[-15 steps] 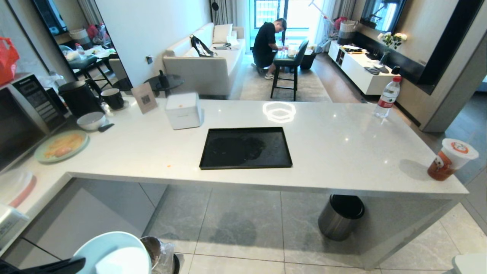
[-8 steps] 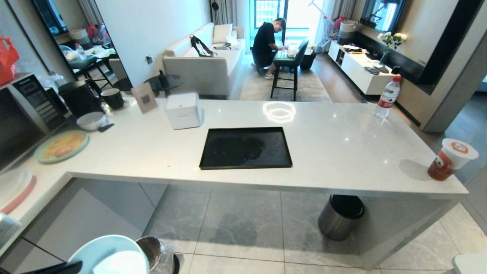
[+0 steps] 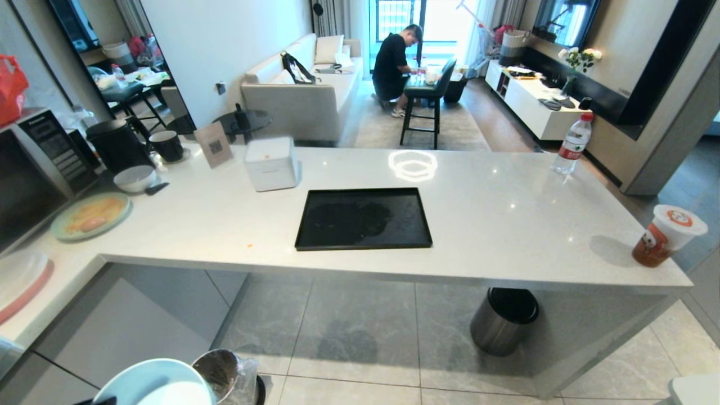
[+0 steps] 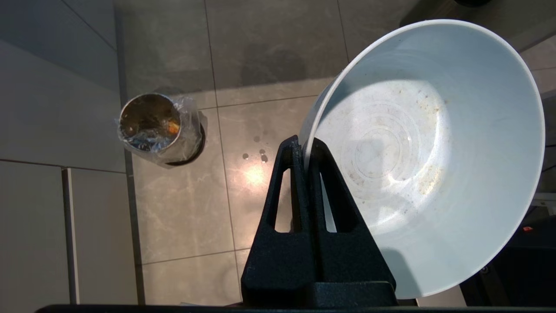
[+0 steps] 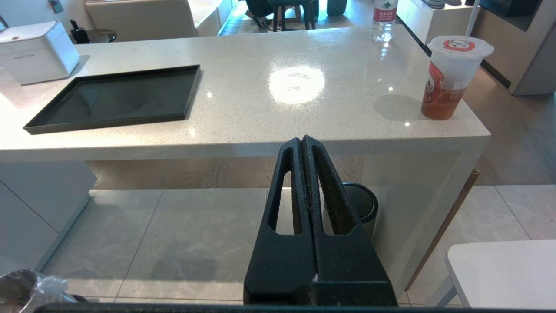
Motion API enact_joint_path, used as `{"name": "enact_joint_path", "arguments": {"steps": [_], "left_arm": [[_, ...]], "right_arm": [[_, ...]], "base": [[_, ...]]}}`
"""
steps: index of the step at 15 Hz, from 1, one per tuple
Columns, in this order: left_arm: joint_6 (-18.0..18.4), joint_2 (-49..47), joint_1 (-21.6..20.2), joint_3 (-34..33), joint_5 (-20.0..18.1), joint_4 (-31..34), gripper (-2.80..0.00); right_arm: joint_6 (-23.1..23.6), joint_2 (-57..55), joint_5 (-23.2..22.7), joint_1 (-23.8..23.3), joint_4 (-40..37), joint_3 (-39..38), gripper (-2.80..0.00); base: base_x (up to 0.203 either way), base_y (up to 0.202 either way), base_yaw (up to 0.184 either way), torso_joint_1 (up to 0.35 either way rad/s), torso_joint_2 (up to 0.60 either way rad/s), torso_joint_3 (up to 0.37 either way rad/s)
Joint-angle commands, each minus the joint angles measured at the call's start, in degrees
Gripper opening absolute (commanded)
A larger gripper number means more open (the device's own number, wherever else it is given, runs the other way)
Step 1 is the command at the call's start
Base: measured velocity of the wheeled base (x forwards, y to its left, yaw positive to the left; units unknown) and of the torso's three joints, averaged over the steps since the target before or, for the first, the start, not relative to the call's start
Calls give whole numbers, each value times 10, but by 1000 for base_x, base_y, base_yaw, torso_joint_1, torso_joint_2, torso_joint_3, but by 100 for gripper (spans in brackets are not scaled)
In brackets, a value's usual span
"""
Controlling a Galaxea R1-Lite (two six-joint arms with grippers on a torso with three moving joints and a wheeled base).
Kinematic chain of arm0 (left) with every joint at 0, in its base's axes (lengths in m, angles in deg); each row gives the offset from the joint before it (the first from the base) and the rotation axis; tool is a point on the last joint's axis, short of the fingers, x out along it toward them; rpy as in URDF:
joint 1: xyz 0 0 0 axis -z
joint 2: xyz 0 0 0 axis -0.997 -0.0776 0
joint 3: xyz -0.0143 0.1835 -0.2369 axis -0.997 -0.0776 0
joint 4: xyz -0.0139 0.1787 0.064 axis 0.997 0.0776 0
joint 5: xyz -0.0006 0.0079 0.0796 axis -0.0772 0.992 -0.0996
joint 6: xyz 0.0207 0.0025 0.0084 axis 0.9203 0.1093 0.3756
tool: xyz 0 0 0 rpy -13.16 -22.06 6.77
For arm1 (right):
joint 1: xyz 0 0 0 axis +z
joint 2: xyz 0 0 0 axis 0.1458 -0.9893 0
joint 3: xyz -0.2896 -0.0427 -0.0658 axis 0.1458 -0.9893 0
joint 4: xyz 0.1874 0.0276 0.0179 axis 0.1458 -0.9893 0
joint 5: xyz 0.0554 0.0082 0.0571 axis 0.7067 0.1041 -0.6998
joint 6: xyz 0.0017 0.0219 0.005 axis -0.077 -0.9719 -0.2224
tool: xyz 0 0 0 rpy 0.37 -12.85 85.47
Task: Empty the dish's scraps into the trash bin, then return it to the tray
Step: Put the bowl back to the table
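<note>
Starting at your far left on the counter (image 3: 506, 225), you have a pale green plate (image 3: 90, 216) carrying some orange and yellow food, with a greyish-white bowl (image 3: 134, 178) just behind it.

Low at the left edge of your head view sits the dish (image 4: 430, 148), a smooth, plain bowl, white shading to pale blue. From the left wrist you can see its inside: no pieces of food, only faint brownish specks and smears around the bottom rings. It is held roughly upright, its opening facing up.

Your left gripper (image 4: 306, 145) is clamped on the dish's rim, one finger inside the wall and one outside, so the bowl stands off to one side of the jaws above the floor tiles (image 4: 269, 43).

Just beside the dish in the head view is the trash bin (image 3: 224, 375), a small steel cylinder with a crinkled clear liner, standing on the floor. In the left wrist view you can make out scraps (image 4: 172, 127) inside it, one orange bit clearly.

At centre, the tray (image 3: 364, 219) lies flat on the counter, black and glossy, with nothing on it.

Further right, your right gripper (image 5: 302, 143) hangs parked short of the counter's edge, its fingers pressed together on nothing.
</note>
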State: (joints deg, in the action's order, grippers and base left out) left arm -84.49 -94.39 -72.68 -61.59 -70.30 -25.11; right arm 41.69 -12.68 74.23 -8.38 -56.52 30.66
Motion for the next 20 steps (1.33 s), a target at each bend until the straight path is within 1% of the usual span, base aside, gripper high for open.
{"name": "enact_joint_path", "arguments": {"steps": [1, 3, 7, 12, 15, 17, 20], "left_arm": [[0, 7, 3, -1, 2, 1, -280], [-2, 10, 12, -2, 5, 2, -280], [-3, 11, 15, -6, 11, 1, -280], [-4, 13, 30, -14, 16, 1, -280], [-16, 13, 37, -14, 20, 1, -280], [-19, 14, 39, -16, 25, 1, -280], [-20, 15, 40, -16, 29, 1, -280]], "right_arm": [[0, 0, 0, 0, 1, 0, -280], [0, 0, 0, 0, 1, 0, -280], [0, 0, 0, 0, 1, 0, -280], [0, 0, 0, 0, 1, 0, -280], [0, 0, 0, 0, 1, 0, -280], [0, 0, 0, 0, 1, 0, -280], [0, 0, 0, 0, 0, 0, -280]], "base": [[0, 0, 0, 0, 0, 0], [0, 0, 0, 0, 0, 0], [0, 0, 0, 0, 0, 0], [0, 0, 0, 0, 0, 0], [0, 0, 0, 0, 0, 0], [111, 0, 1, -11, 1, 4], [195, 0, 2, 10, 2, 0]]}}
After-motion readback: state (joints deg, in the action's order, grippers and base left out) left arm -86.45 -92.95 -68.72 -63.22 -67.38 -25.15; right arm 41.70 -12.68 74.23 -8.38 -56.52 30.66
